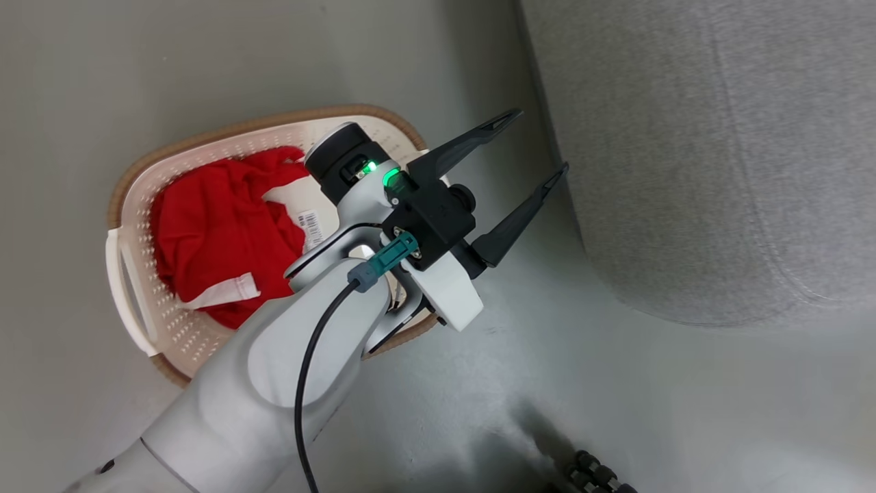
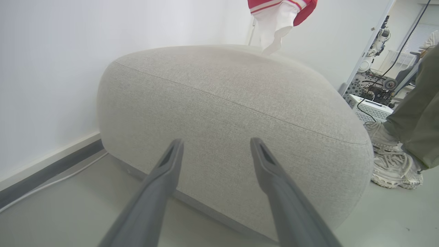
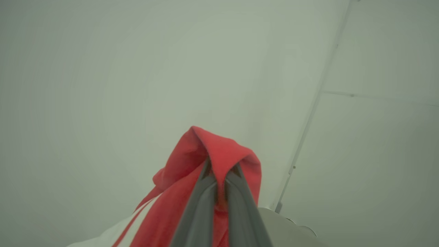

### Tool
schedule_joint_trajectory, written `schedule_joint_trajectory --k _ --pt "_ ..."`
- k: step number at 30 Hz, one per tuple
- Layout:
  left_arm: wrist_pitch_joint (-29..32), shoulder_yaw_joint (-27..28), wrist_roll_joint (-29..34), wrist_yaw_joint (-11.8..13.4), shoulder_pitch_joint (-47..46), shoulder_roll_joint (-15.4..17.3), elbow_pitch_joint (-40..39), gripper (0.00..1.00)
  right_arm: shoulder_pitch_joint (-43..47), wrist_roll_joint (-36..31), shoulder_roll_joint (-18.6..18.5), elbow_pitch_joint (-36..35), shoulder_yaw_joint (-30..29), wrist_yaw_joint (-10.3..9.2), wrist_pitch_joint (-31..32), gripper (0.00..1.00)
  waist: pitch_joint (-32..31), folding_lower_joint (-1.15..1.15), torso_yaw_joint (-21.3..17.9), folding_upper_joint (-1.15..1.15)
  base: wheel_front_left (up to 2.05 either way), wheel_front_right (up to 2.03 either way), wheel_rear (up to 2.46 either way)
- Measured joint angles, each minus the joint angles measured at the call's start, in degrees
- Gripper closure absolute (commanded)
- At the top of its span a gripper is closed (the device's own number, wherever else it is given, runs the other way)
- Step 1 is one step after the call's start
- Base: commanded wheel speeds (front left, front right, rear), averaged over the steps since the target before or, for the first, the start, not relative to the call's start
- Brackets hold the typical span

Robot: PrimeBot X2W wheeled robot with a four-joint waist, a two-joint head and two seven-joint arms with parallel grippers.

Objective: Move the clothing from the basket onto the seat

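Red clothing (image 1: 219, 226) crumpled in cream perforated basket (image 1: 181, 329), on floor, 9 o'clock of grey seat (image 1: 718, 150). Second red-white garment (image 2: 277, 13) dangles above seat, 12 o'clock, pinched in right gripper (image 3: 221, 171).

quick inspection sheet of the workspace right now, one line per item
surface: smooth grey floor
job's things: red clothing in the basket; seat beside it; one garment lifted
clutter: nothing seen
grippers: left gripper open, holding nothing; right gripper shut on the garment
cables: black cable on the left arm; white cable along the wall
surroundings: a person's shoes, equipment
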Motion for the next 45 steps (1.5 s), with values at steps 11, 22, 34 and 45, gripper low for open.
schedule_joint_trajectory --k 11,22,34,45 --pt "0.0 1.24 0.0 0.0 -0.2 -0.08 -0.37 0.0 -3.08 -7.12 1.83 10.81 -7.0 0.05 -0.01 1.0 3.03 0.0 3.95 0.0 0.0 0.0 0.0" --pt "0.0 3.35 -0.13 0.0 1.93 -0.22 0.19 0.0 10.49 1.65 9.46 12.25 0.46 0.07 -0.01 0.01 -0.02 0.0 4.32 0.0 0.0 0.0 0.0" --pt "0.0 9.14 -0.63 0.0 7.88 -1.1 0.71 0.0 25.51 10.87 10.65 6.68 9.75 0.07 0.0 0.0 -7.33 0.0 5.21 0.0 0.0 0.0 0.0" --pt "0.01 20.03 -0.08 0.01 16.7 -2.98 0.43 0.0 34.5 15.37 11.43 -1.04 20.27 0.05 0.01 0.0 -16.48 0.0 8.98 0.0 0.0 0.0 0.0"
